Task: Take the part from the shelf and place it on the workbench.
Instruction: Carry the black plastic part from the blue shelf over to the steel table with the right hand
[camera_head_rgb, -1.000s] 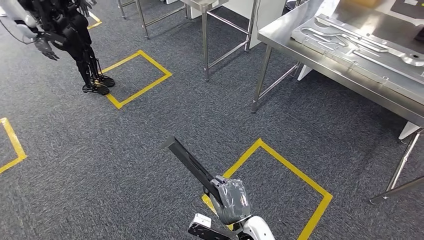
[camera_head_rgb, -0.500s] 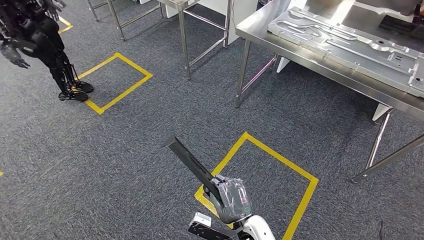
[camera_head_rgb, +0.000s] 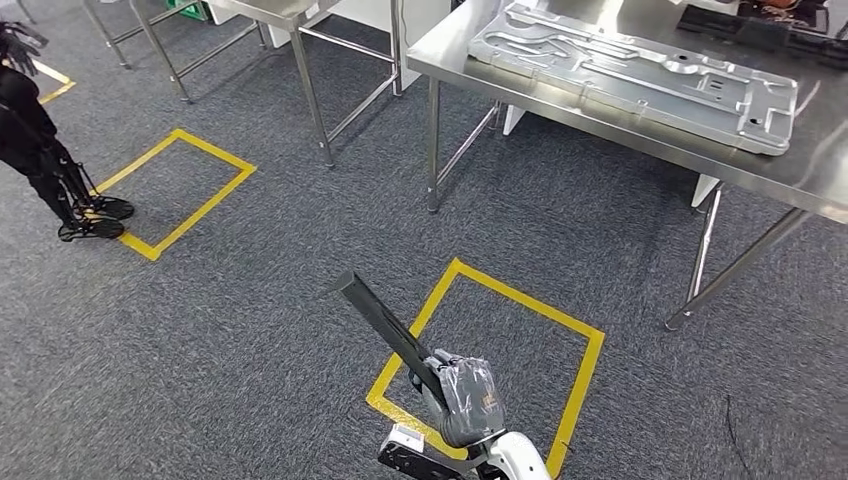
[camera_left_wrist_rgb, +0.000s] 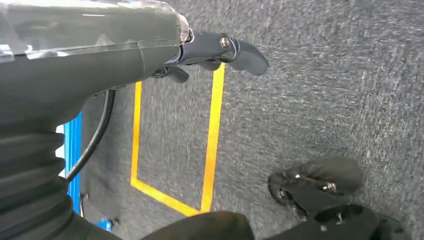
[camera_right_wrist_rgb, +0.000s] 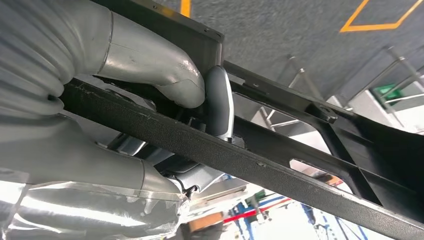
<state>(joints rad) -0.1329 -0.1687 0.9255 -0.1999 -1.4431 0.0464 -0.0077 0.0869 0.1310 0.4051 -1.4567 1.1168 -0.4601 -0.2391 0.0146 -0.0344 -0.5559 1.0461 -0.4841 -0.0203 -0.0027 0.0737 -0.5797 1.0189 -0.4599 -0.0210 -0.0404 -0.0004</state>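
Part: one long black bar (camera_head_rgb: 385, 325), held low in the head view, slanting up and away over the carpet (camera_head_rgb: 250, 300); in the right wrist view it is a flat black frame with slots (camera_right_wrist_rgb: 260, 160).
Right hand: one (camera_head_rgb: 465, 400), closed around the near end of the part; thumb (camera_right_wrist_rgb: 150, 65) and a dark finger (camera_right_wrist_rgb: 218, 102) clamp its edge.
Left hand: one (camera_left_wrist_rgb: 150, 50); nothing in it, fingers (camera_left_wrist_rgb: 240, 50) stretched over the carpet, how far apart is hard to tell.
Workbench: one steel table (camera_head_rgb: 560, 105), well apart from the part, cut off at the right edge.
Metal panel: one (camera_head_rgb: 640, 75), lying flat on the workbench.
Floor squares: two whole yellow outlines, one (camera_head_rgb: 490, 370) just beside the right hand, one (camera_head_rgb: 175, 190) farther left.
Other tables: legs and edges (camera_head_rgb: 310, 90) visible, tops cut off.
Dark figure: one (camera_head_rgb: 50, 160), left edge, upper part cut off.
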